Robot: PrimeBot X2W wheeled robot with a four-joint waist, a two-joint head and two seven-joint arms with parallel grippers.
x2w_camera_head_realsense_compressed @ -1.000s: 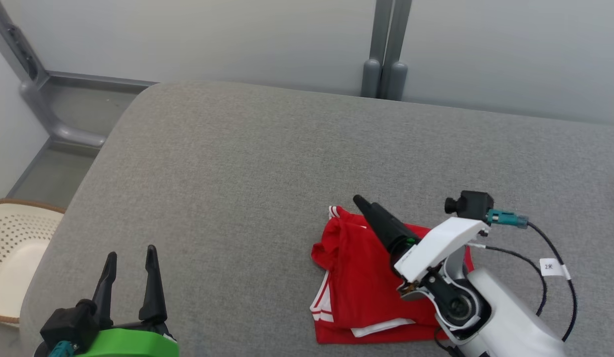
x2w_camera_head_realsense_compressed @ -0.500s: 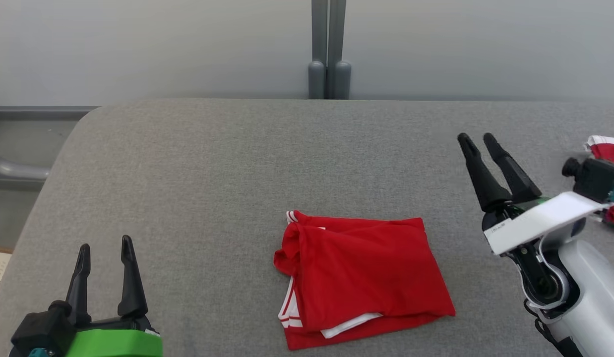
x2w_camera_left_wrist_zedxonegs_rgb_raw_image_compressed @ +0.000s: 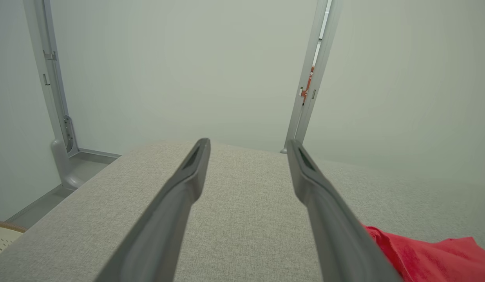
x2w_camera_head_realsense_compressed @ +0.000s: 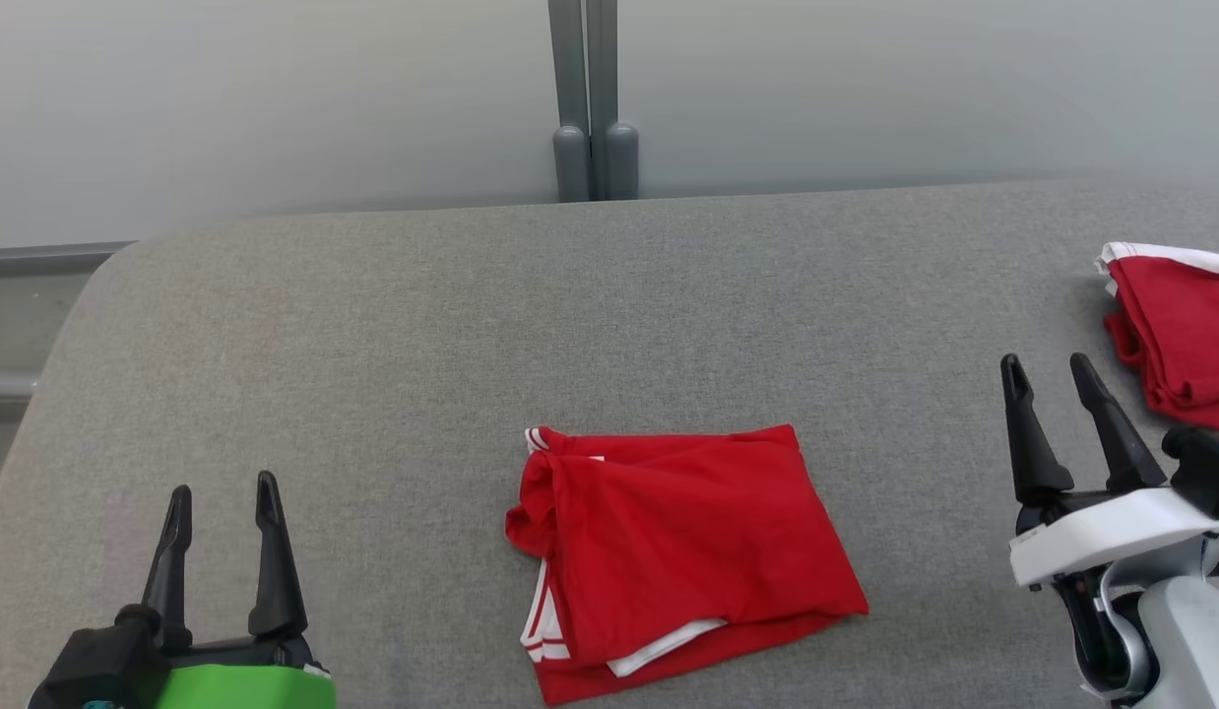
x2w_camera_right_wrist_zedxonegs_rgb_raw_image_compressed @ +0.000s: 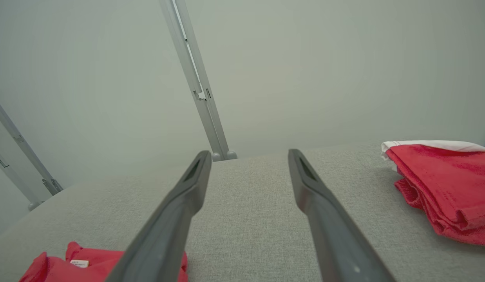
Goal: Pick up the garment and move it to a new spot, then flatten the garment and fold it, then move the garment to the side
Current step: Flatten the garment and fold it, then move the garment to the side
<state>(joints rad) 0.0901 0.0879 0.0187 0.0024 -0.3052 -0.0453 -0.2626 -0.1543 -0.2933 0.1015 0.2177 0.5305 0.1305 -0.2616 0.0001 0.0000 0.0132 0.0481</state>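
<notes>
While left claw [x2w_camera_head_realsense_compressed: 224,483] and right claw [x2w_camera_head_realsense_compressed: 1045,358] gape, folded red garment [x2w_camera_head_realsense_compressed: 683,551] rests on woven grey cushion [x2w_camera_head_realsense_compressed: 373,325]

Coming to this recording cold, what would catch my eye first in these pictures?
The folded red garment with white trim lies in the middle of the grey fabric-covered surface, vivid against it. A second red and white cloth bundle sits at the robot's right, at the head view's edge. The left gripper and right gripper, both open, hold nothing and flank the garment.

Head looks down; both low, forward-facing wrist views share the garment [x2w_camera_head_realsense_compressed: 683,551].
</notes>
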